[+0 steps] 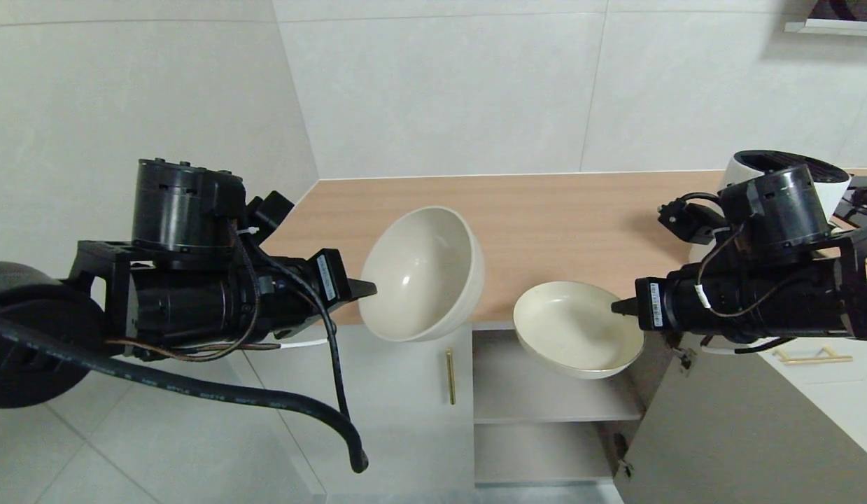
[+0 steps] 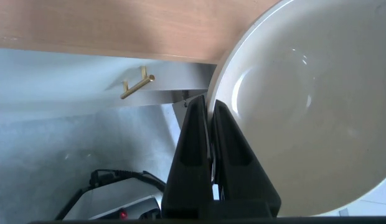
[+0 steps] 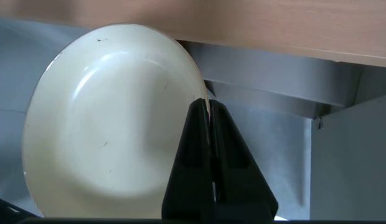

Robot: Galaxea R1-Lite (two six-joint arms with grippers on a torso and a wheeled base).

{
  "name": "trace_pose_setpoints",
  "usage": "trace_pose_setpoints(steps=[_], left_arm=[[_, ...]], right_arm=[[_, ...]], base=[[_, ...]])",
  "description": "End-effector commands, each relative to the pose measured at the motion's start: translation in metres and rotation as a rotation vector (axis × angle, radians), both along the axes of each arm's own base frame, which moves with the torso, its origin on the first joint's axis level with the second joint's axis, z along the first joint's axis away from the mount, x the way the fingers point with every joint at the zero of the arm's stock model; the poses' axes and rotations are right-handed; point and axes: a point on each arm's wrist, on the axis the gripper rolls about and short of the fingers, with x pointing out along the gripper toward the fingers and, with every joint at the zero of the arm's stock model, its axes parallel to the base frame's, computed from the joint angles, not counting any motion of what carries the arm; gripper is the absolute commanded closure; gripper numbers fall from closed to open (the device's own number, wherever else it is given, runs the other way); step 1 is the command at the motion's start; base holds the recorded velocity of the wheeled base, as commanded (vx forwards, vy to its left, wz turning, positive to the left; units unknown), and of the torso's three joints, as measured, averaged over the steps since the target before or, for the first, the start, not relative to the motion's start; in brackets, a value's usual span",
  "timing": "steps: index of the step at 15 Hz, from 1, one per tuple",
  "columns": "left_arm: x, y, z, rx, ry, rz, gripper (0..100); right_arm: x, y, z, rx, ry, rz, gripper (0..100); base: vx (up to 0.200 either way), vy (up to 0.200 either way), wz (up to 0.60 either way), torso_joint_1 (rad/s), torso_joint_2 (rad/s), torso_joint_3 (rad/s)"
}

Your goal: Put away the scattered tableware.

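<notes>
My left gripper (image 1: 367, 286) is shut on the rim of a deep cream bowl (image 1: 423, 273), held tilted in the air in front of the counter's front edge. In the left wrist view its fingers (image 2: 194, 134) pinch the bowl's (image 2: 305, 106) rim. My right gripper (image 1: 618, 306) is shut on the rim of a shallow cream plate (image 1: 576, 327), held in front of the open cabinet. The right wrist view has the plate (image 3: 112, 118) clamped between the fingers (image 3: 199, 124).
A wooden counter (image 1: 545, 224) runs along the tiled wall. Below it an open cabinet (image 1: 545, 399) has shelves, with its door (image 1: 720, 427) swung out to the right. A closed door with a brass handle (image 1: 450, 376) is to the left. A white and black appliance (image 1: 790, 175) stands on the counter's right end.
</notes>
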Motion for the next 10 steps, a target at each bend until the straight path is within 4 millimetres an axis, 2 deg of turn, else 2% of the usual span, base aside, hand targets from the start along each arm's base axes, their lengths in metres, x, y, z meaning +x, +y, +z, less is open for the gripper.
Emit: trace_pose_setpoints(steps=[1,4,10], left_arm=[[0.0015,-0.0007,-0.0015,0.002,0.004,0.001,100],[0.0015,-0.0007,-0.0015,0.002,0.004,0.001,100],[0.0023,-0.001,-0.0018,0.002,0.004,0.001,100]], right_arm=[[0.0027,0.0015,-0.0042,-0.004,0.012,0.002,100],[0.0034,0.0013,-0.0051,-0.006,0.014,-0.001,100],[0.0056,0.0023,-0.0077,-0.012,0.02,-0.002,100]], base=[[0.0,0.0,0.0,0.0,0.0,0.0],[0.0,0.0,0.0,-0.033,0.07,0.043],[0.0,0.0,0.0,-0.189,0.45,0.251]])
